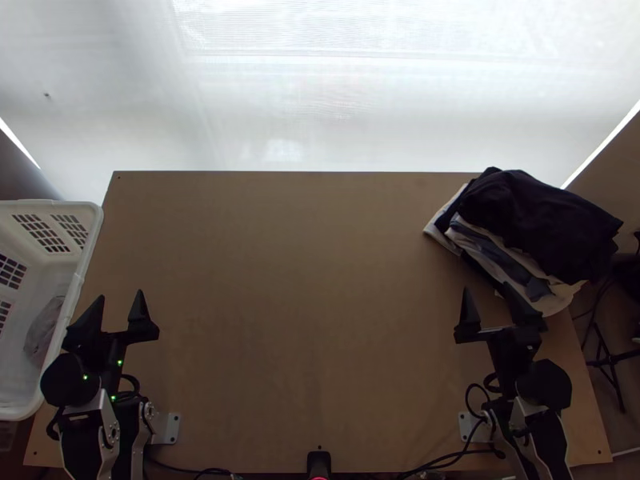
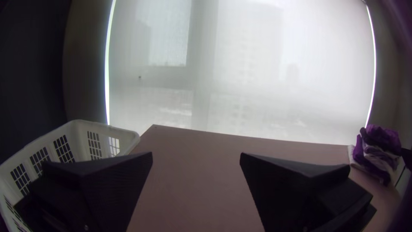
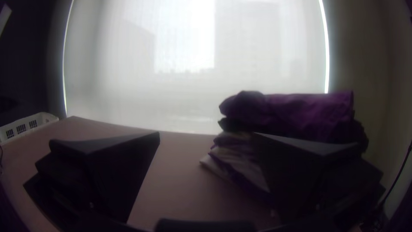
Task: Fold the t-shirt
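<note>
In the top view, the left gripper [image 1: 121,294] has its jaws wide apart with nothing between them; the right gripper [image 1: 486,288] is spread likewise and holds nothing. The dark garment [image 1: 544,216], loosely bunched atop a stack of clothes [image 1: 524,262] beyond and outward of the right jaws, may be the t-shirt; which piece is meant cannot be told. The right gripper's outer finger [image 1: 522,308] overlaps the stack's near edge, contact uncertain, so an outward or forward swing could snag the lower layers and topple the pile. A deep pinch could also take several layers at once. Just outward of the left jaws stands a white basket [image 1: 97,214]; a greyish shape [image 1: 40,332] low in it may be cloth or something behind the wall.

In the left wrist view, the basket's nearness to that gripper's outer finger suggests a knock if the arm swings outward. Its slatted walls rise beside the jaws; the stack sits far off on their inward side.

In the right wrist view, the outer finger hides part of the stack, so a grasp there could be misjudged. The basket lies well apart, inward and beyond.
</note>
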You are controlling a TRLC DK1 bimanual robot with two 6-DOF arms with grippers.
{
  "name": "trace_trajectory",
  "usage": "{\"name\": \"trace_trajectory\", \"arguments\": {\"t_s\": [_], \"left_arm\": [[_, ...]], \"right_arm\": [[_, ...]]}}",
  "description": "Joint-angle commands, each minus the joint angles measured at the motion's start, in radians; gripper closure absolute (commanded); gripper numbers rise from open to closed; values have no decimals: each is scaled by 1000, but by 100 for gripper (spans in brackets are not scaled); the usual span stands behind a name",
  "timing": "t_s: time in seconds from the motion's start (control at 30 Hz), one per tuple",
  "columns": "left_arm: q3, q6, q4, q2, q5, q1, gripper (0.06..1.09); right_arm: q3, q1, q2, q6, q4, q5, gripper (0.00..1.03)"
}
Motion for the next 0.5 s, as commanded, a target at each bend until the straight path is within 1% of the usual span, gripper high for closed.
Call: {"name": "trace_trajectory", "arguments": {"t_s": [0.0,0.07,0.2,0.47], "left_arm": [[-58,70,-12,-14,1,70,10],[-60,70,-15,-11,1,70,10],[-47,85,-87,-12,4,57,10],[-44,87,-102,-12,4,60,10]], "right_arm": [[-10,-51,-3,26,-176,-1,4],[-12,-37,-3,55,-183,-1,4],[-12,-30,-3,55,-183,-1,4],[-12,-30,-3,55,-183,-1,4]]}}
